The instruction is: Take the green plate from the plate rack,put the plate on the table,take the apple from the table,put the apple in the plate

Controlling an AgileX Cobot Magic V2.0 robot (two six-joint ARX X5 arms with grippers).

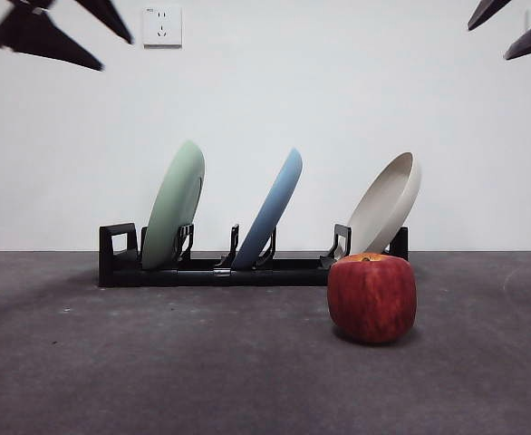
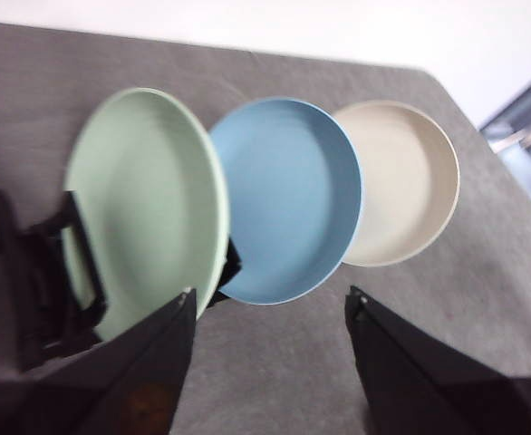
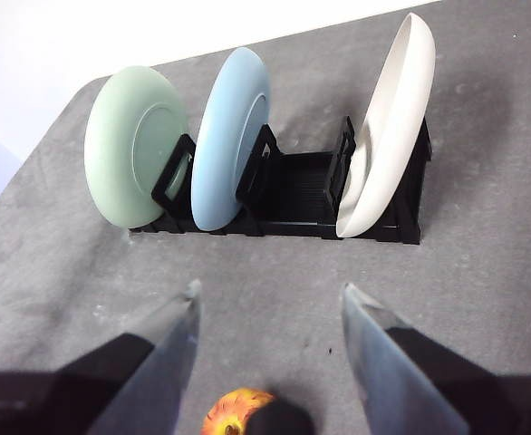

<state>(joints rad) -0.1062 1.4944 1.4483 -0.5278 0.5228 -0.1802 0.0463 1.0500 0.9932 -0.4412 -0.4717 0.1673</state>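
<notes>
The green plate (image 1: 175, 204) stands tilted in the left slot of the black plate rack (image 1: 247, 267). It also shows in the left wrist view (image 2: 148, 208) and in the right wrist view (image 3: 134, 145). The red apple (image 1: 371, 296) sits on the dark grey table (image 1: 157, 362) in front of the rack's right end; its top shows in the right wrist view (image 3: 238, 412). My left gripper (image 2: 270, 304) is open above the plates, its tips at the top left of the front view (image 1: 57, 32). My right gripper (image 3: 270, 299) is open above the apple, its tips at the top right of the front view (image 1: 515, 27).
A light blue plate (image 1: 270, 213) stands in the rack's middle slot and a cream plate (image 1: 388, 204) in the right one. A white wall with a socket (image 1: 161, 25) is behind the table. The table's edge (image 2: 483, 127) shows in the left wrist view.
</notes>
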